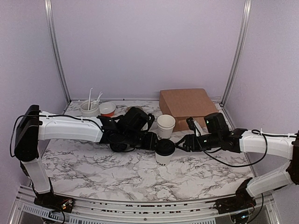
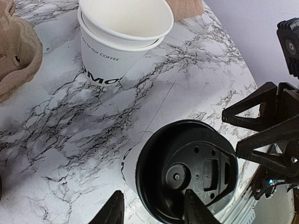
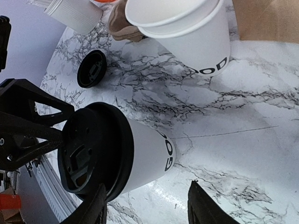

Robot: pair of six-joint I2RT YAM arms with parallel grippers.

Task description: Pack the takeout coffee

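Observation:
The takeout coffee (image 1: 165, 149), a white paper cup with black lettering and a black dome lid, stands upright at mid-table. It also shows in the left wrist view (image 2: 187, 170) and the right wrist view (image 3: 117, 151). My left gripper (image 2: 152, 212) is open just left of the cup (image 1: 155, 141), one fingertip (image 2: 194, 210) over the lid's edge. My right gripper (image 3: 149, 207) is open just right of the cup (image 1: 180, 143), with the cup ahead of its jaws and not touching them. Neither gripper holds anything.
Stacked lidless white cups (image 1: 166, 125) stand just behind the coffee. A brown paper bag (image 1: 187, 103) lies at the back right. A loose flat black lid (image 3: 91, 68) and a brown pulp carrier (image 2: 14, 51) lie left. A utensil tub (image 1: 89, 108) and an orange bowl (image 1: 107, 109) sit at the back left.

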